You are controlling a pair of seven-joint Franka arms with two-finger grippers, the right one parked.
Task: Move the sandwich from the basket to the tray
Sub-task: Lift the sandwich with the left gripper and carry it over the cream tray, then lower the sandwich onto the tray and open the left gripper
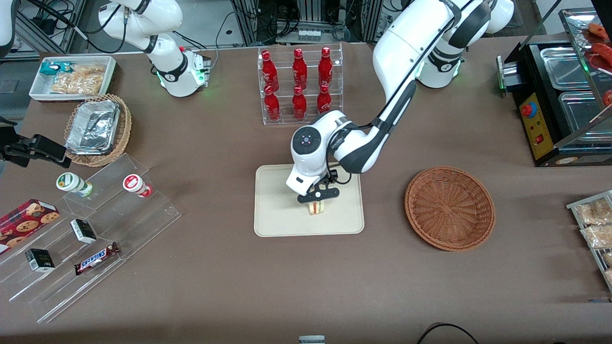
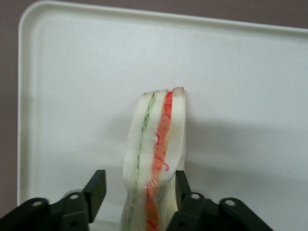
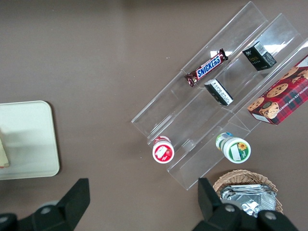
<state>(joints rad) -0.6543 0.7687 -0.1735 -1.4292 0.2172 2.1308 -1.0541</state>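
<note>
The sandwich [image 1: 316,207] [image 2: 156,139], a pale wedge with green and red-orange layers in clear wrap, stands on edge on the cream tray [image 1: 277,220] [image 2: 72,72], on the part of the tray nearer the front camera. My gripper [image 1: 318,199] [image 2: 139,185] hangs low over it, straddling its upper end. The fingers are open: one finger [image 2: 182,185] rests against the wrap, the other [image 2: 97,187] stands a small gap away. The reddish-brown wicker basket [image 1: 449,208] lies empty beside the tray, toward the working arm's end of the table.
A clear rack of red bottles [image 1: 300,83] stands farther from the front camera than the tray. Stepped acrylic shelves with snacks [image 1: 91,229], a lighter wicker basket of foil containers [image 1: 98,129] and a white bin [image 1: 71,79] lie toward the parked arm's end. A black food warmer [image 1: 559,95] stands at the working arm's end.
</note>
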